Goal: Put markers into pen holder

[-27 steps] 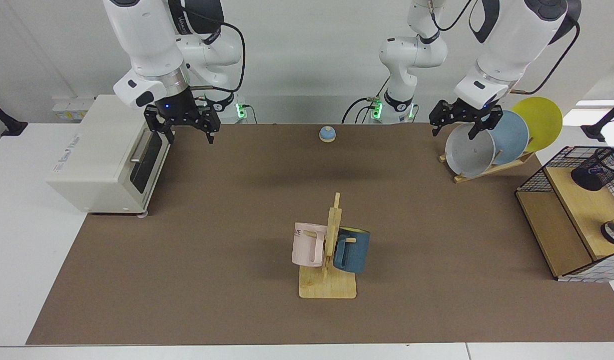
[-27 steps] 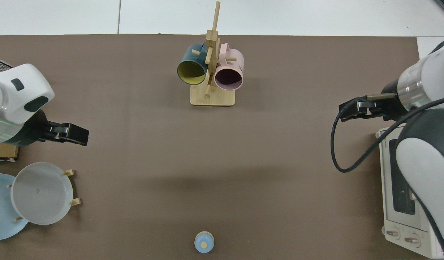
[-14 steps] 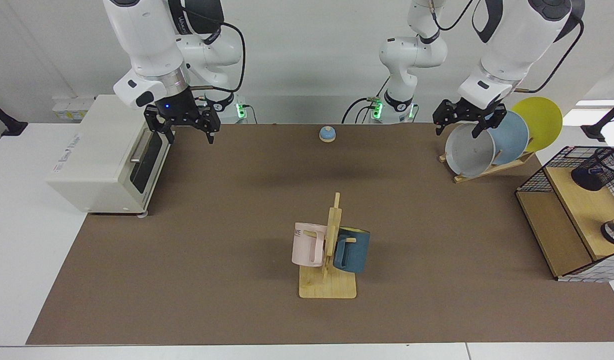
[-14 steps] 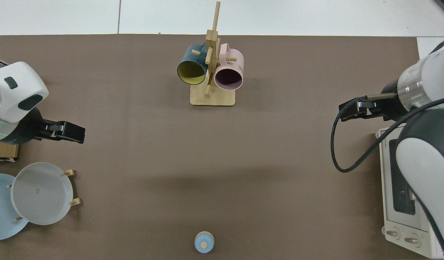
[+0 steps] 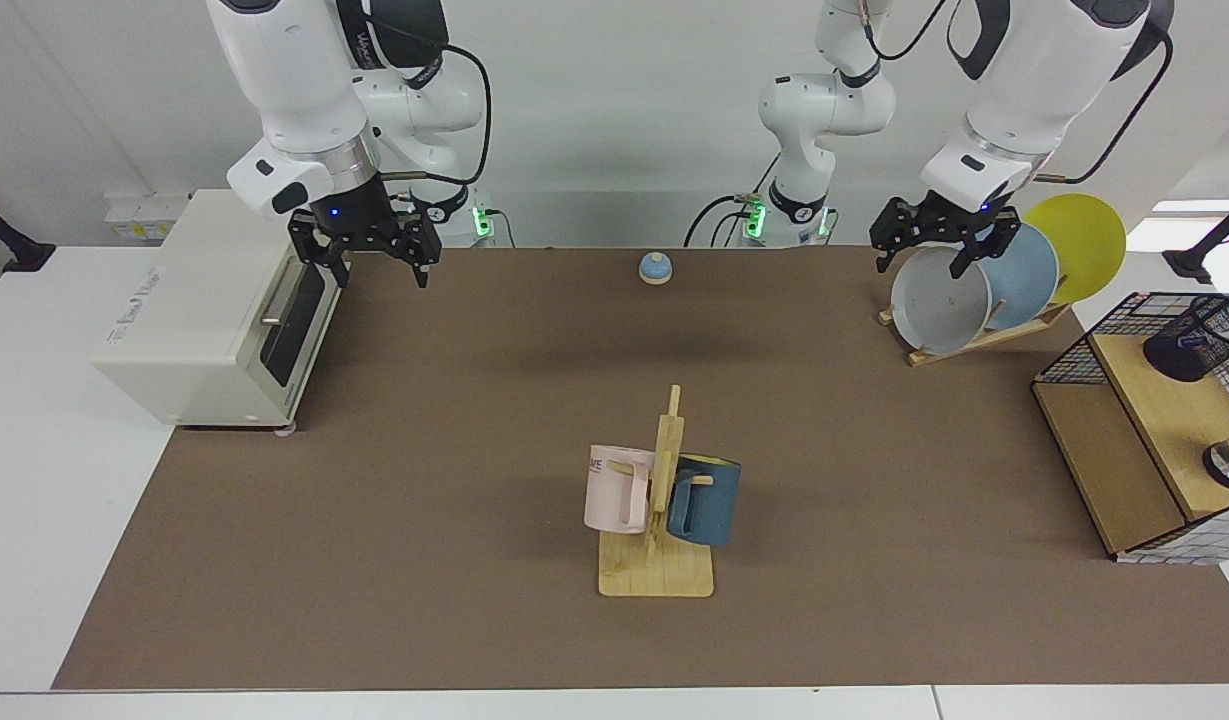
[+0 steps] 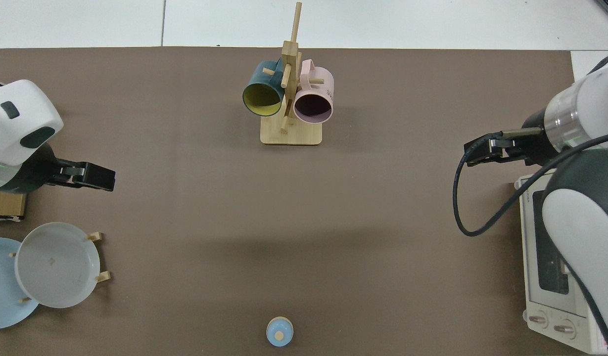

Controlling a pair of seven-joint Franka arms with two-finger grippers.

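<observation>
- Facing view is showing the left end effector (image 5: pixel 934 247) hovering with its fingers spread wide and nothing between them, right over the top edge of the grey plate (image 5: pixel 940 300) at the far right of the tabletop (image 5: pixel 424 480).
- That grey plate is leaning in a wooden rack with a light blue plate (image 5: pixel 1024 270) and a yellow plate (image 5: pixel 1079 240) behind it.
- Right end effector (image 5: pixel 369 250) is hanging at the far left, just beside the white toaster oven (image 5: pixel 204 310), fingers also spread and gripping nothing. That arm is just waiting.
- Pen holder (image 5: pixel 1199 340) is lying tipped on its side on the upper wooden shelf of the wire basket (image 5: pixel 1064 365) at the right edge; something bluish is showing at its mouth, but I can't tell if that's the marker.
- Mug tree (image 5: pixel 664 480) is standing near the middle, pink mug (image 5: pixel 616 488) on its left and dark blue mug (image 5: pixel 704 498) on its right.
- Small blue bell (image 5: pixel 655 267) is sitting at the far middle of the brown mat.
- Top view is catching the left end effector (image 6: pixel 93 176) beside the plates and the right one (image 6: pixel 479 151) by the toaster oven, well apart from each other.
</observation>
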